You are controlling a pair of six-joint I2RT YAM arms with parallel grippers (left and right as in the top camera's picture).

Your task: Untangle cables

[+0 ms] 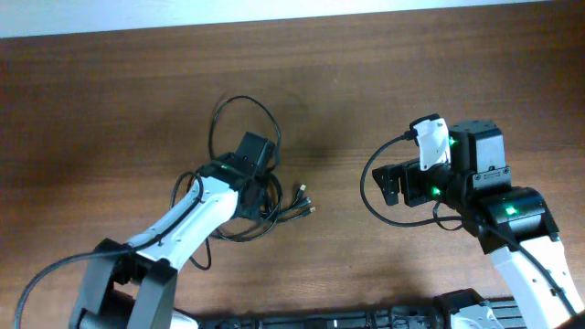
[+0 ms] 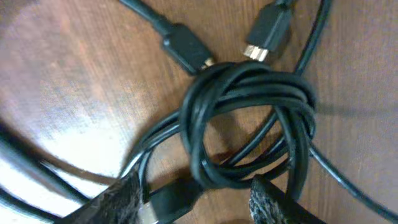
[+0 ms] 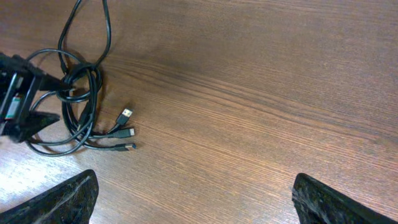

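The cables (image 1: 239,119) are thin black cords, with a loose loop at the back and a tight knot (image 2: 249,124) under my left gripper (image 1: 260,183). Three plugs (image 1: 303,203) fan out to the right of the knot, also seen in the right wrist view (image 3: 124,130). In the left wrist view my left gripper (image 2: 196,183) is partly open, its fingers straddling the knot's lower strands and one plug (image 2: 174,199), with bare wood showing between them. My right gripper (image 1: 391,183) is wide open and empty (image 3: 196,186), above bare table to the right of the cables.
The brown wooden table (image 1: 110,100) runs to a white far edge (image 1: 274,14). A thick black robot cable (image 1: 370,183) loops beside the right gripper. The left arm (image 1: 174,228) reaches in from the front left.
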